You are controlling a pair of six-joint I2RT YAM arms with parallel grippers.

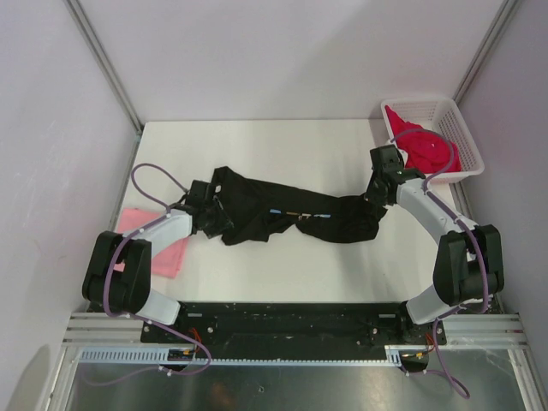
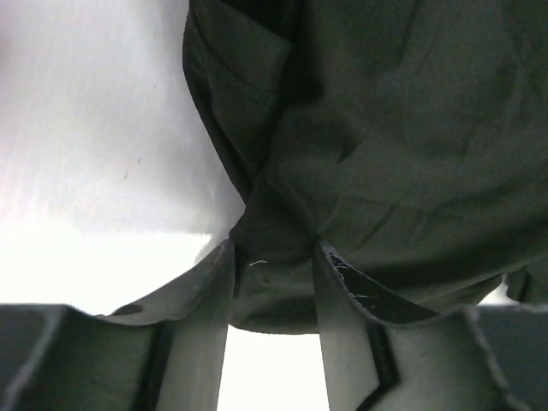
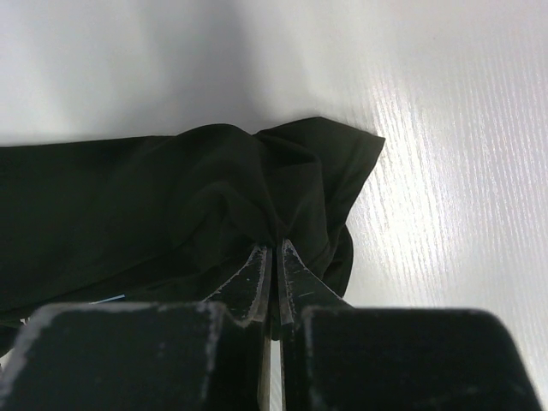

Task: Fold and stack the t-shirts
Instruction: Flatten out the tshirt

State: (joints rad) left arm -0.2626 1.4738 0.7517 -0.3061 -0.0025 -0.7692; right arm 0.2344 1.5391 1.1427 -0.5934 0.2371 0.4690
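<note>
The black t-shirt [image 1: 282, 216] lies bunched and stretched into a long band across the middle of the table, with a bit of pale print showing. My left gripper [image 1: 208, 204] is closing on its left end; in the left wrist view my gripper [image 2: 274, 248] has a fold of the black cloth [image 2: 402, 128] between its fingers. My right gripper [image 1: 375, 195] holds the right end; in the right wrist view my gripper [image 3: 276, 248] is pinched on the black cloth [image 3: 154, 205]. The light pink t-shirt [image 1: 150, 244] lies flat at the table's left edge. The crimson-red t-shirt [image 1: 421, 145] is heaped in the basket.
The white lattice basket [image 1: 458, 128] stands at the back right corner of the white table [image 1: 282, 145]. Grey walls close in the back and both sides. The arm bases sit on the black rail at the near edge.
</note>
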